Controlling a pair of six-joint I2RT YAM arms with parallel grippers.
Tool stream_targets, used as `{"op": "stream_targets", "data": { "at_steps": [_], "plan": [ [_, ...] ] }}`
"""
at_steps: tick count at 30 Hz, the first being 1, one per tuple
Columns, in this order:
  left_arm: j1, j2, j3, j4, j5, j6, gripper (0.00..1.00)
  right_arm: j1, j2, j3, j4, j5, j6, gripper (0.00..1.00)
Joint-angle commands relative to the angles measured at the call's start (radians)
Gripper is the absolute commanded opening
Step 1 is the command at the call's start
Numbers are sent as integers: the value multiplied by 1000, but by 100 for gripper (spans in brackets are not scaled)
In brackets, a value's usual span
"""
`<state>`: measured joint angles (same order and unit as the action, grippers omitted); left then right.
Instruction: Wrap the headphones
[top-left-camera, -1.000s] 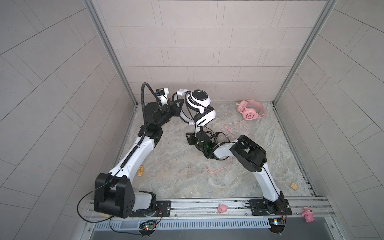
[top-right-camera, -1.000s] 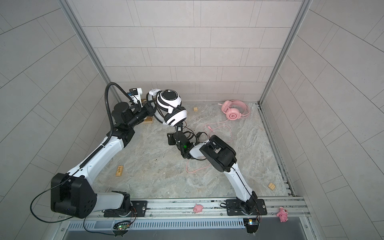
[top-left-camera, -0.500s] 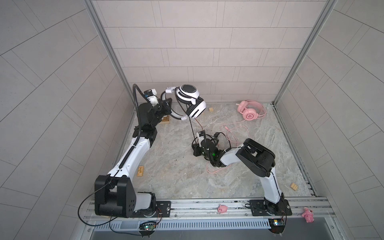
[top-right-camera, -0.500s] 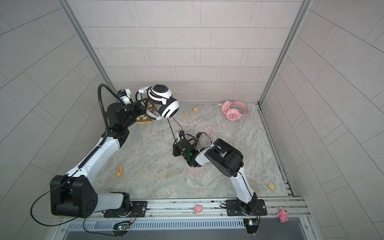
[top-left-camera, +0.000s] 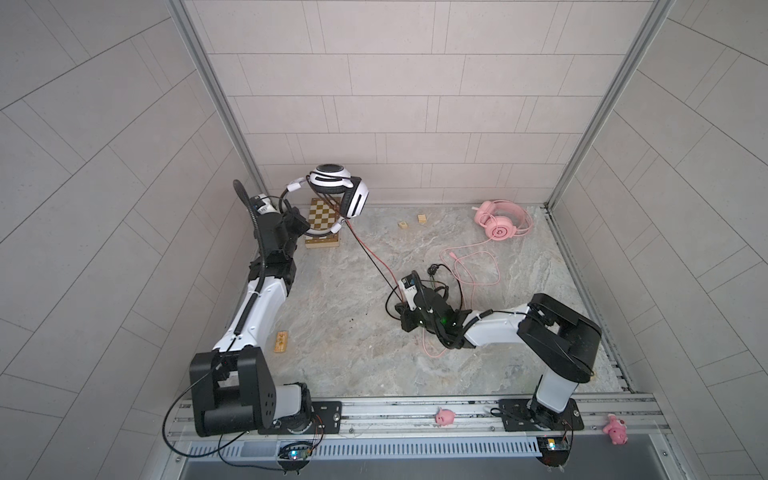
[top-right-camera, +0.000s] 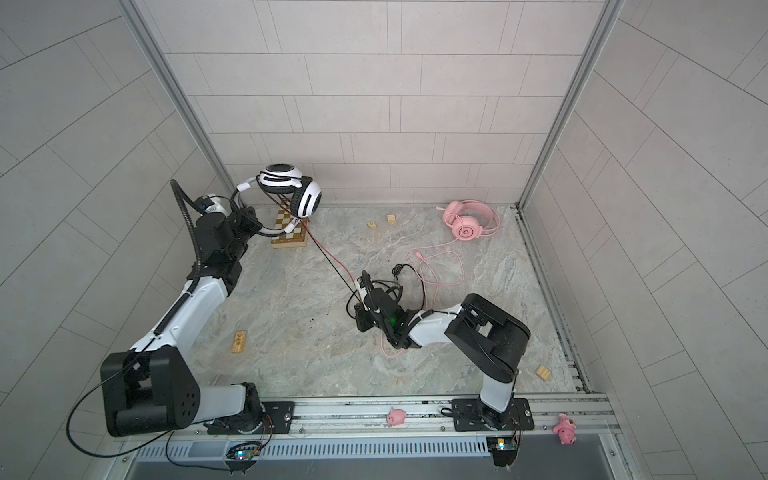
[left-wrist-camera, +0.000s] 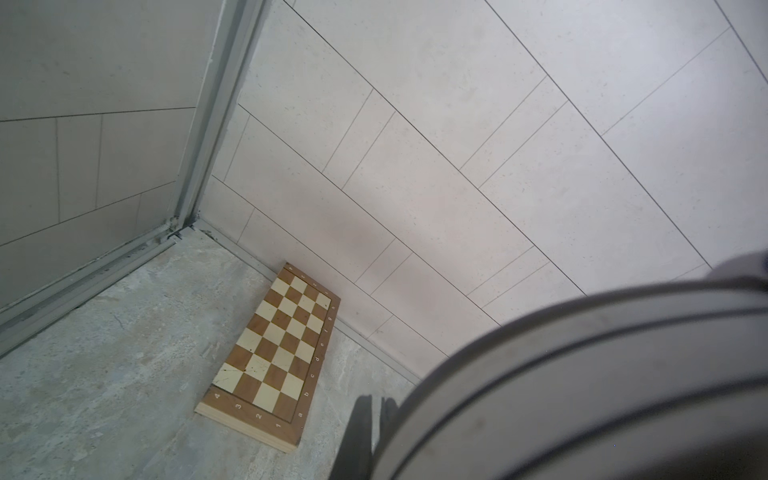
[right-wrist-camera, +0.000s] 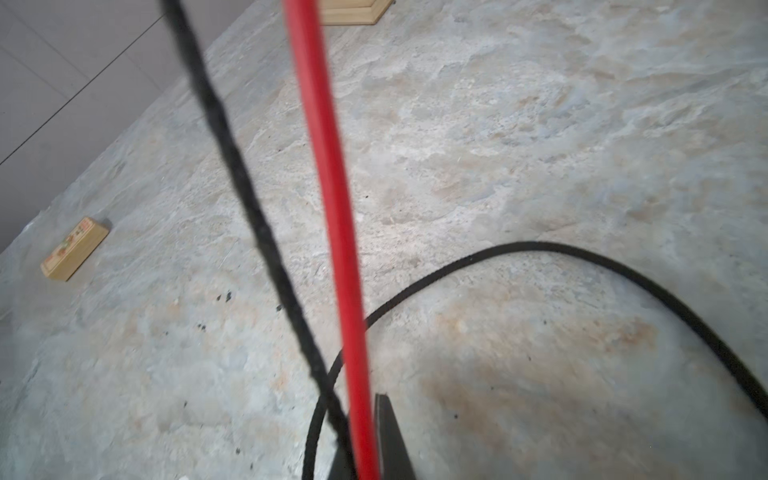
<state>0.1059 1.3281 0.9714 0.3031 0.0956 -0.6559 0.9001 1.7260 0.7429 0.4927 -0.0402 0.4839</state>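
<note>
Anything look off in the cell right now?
Yes. The pink cord runs under the right arm near its wrist, and slack of the black and red cord loops around the right gripper pinching it; both could snag while wrapping the white headphones.

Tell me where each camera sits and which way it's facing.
Top views: high over the front rail, looking down on the table; left arm, right arm, white headphones, pink headphones.
Left wrist: raised, facing the back corner and chessboard; left gripper shut on white headphones.
Right wrist: low, facing across the table; right gripper shut on black-and-red cord.
Shared: chessboard, in left wrist and top views.
</note>
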Motion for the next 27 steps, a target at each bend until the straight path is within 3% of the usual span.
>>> {"op": "stream_targets", "data": {
  "at_steps": [1, 17, 27],
  "plan": [
    [20, -44, 5, 80, -28, -36, 0, 12, -86, -38, -104, 43, -29, 0],
    [53, -70, 41, -55, -172, 36, 0, 23, -468, -95, -377, 130, -114, 0],
    [-56, -19, 125, -200, -257, 240, 0, 24, -665, 47, -543, 146, -153, 0]
  ]
}}
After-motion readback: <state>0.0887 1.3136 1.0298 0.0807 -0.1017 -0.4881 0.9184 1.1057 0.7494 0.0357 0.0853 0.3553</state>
